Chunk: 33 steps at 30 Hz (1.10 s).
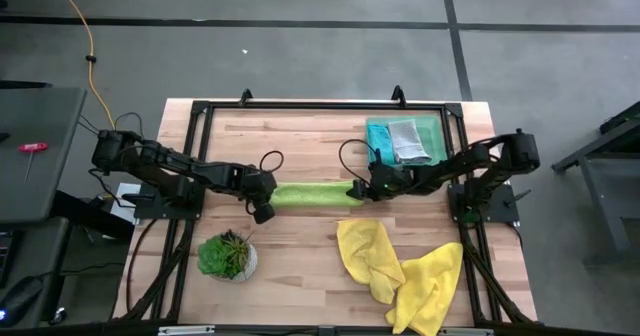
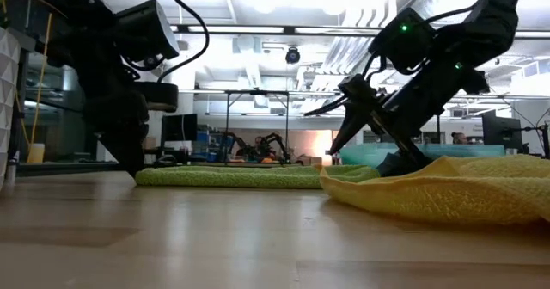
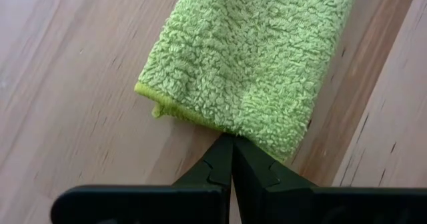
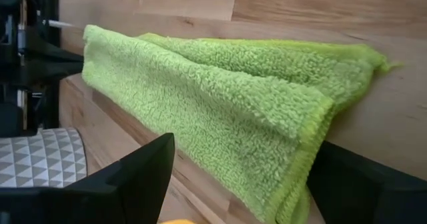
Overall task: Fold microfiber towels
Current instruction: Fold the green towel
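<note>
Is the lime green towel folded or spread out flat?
Folded. The lime green towel lies as a narrow strip between both grippers, and the right wrist view shows doubled layers at its end.

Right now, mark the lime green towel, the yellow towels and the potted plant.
lime green towel [image 1: 312, 195], high view, middle of the folded strip.
yellow towels [image 1: 372, 258], high view, middle of the left crumpled cloth.
potted plant [image 1: 227, 255], high view, centre of the leaves.

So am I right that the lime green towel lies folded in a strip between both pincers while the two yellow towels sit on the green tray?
Not quite: the high view shows the yellow towels lying on the bare table; the green tray holds teal and grey-white towels. The rest holds.
</note>
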Each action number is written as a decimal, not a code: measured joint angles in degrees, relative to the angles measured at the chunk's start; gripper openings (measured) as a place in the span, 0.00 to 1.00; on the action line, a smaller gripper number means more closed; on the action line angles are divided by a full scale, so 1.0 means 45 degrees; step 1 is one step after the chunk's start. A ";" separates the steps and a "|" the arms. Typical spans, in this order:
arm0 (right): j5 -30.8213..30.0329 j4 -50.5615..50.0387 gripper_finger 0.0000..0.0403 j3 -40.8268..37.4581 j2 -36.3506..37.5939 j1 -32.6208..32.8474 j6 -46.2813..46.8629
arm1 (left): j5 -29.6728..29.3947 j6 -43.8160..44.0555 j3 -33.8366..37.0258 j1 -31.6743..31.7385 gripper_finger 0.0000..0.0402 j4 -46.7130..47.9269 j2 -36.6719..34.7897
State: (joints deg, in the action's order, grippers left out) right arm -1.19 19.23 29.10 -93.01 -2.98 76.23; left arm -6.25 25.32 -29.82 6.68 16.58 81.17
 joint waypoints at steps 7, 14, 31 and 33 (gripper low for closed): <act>0.0166 -0.0521 0.59 0.0098 0.0024 -0.0121 -0.0052 | 0.0045 0.0005 0.0000 0.0010 0.00 0.0004 0.0010; 0.0157 -0.2569 0.21 0.0040 0.1331 -0.0121 -0.0986 | 0.0045 0.0002 0.0005 0.0010 0.00 -0.0029 0.0005; -0.0958 -0.8575 0.01 0.0069 0.6000 -0.0117 -0.1264 | 0.0041 -0.2113 -0.1526 0.0015 0.00 -0.1015 0.0034; -0.0961 -0.8529 0.01 0.0079 0.6156 -0.0080 -0.1083 | -0.0036 -0.2436 -0.1595 0.0015 0.00 -0.0954 0.0029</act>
State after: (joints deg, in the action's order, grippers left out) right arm -5.52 -19.15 29.46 -65.31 -3.34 71.35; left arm -6.41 14.36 -37.00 6.74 12.29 81.30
